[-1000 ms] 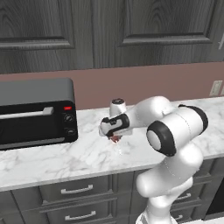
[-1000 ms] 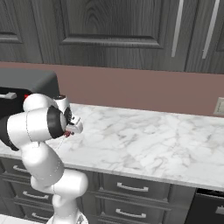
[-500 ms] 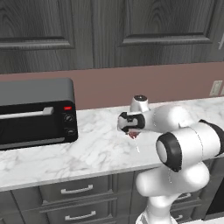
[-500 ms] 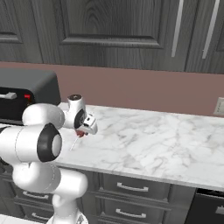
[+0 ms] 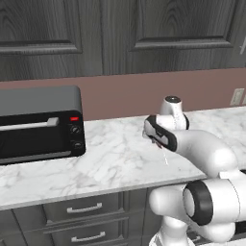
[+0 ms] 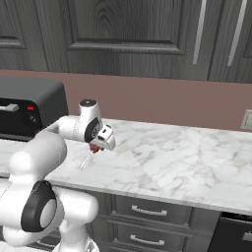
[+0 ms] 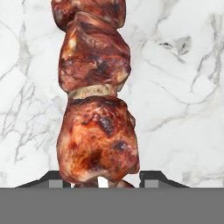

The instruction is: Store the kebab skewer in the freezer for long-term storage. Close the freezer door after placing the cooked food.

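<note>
While your gripper (image 6: 97,146) is clamping its widely spaced fingers on the kebab skewer (image 7: 96,100), which is hanging just below the hand above the marble counter (image 5: 110,168), you are carrying it, and I judge you next need to reach the freezer.

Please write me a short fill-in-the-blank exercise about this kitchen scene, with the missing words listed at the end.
1. The pincer is shut on the reddish-brown meat kebab skewer, holding it above the white ____ counter.
2. The black countertop toaster oven has a small ____ light on its front.
3. The drawers under the counter have ____ handles.

Missing words: marble; red; silver
</note>
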Available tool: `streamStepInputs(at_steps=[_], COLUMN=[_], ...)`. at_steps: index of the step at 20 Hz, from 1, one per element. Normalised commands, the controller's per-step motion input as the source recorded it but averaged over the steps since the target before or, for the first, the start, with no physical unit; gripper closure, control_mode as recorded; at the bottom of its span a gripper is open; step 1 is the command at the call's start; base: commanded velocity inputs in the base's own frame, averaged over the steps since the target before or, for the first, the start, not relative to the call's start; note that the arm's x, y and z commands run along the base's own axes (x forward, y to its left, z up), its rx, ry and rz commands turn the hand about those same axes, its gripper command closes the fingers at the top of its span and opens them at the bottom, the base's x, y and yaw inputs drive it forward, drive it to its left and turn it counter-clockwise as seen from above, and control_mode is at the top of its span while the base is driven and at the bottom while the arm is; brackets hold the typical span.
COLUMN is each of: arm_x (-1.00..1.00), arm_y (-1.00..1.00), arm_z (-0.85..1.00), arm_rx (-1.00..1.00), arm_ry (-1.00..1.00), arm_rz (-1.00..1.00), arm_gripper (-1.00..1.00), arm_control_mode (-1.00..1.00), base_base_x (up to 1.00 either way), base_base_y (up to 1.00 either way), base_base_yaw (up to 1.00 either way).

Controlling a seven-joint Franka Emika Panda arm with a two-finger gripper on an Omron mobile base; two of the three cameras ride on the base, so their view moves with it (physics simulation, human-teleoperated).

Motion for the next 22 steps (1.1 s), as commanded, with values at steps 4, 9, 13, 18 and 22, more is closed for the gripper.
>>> streamStepInputs(at_steps=[4,9,13,18,22], arm_x=[-0.76,-0.52,-0.29,-0.08,0.00], arm_y=[-0.13,-0.03,0.00,0.00,0.00], arm_z=[0.19,0.20,0.24,0.18,0.26], arm_rx=[0.00,0.00,-0.01,-0.15,-0.09], arm_ry=[-0.18,-0.04,0.00,0.00,0.04], arm_rz=[0.01,0.17,0.12,-0.04,-0.12], arm_gripper=[1.00,1.00,1.00,1.00,1.00], arm_control_mode=[-1.00,-1.00,-1.00,-1.00,-1.00], base_base_x=[0.00,0.00,0.00,0.00,0.00], base_base_y=[0.00,0.00,0.00,0.00,0.00], base_base_yaw=[0.00,0.00,0.00,0.00,0.00])
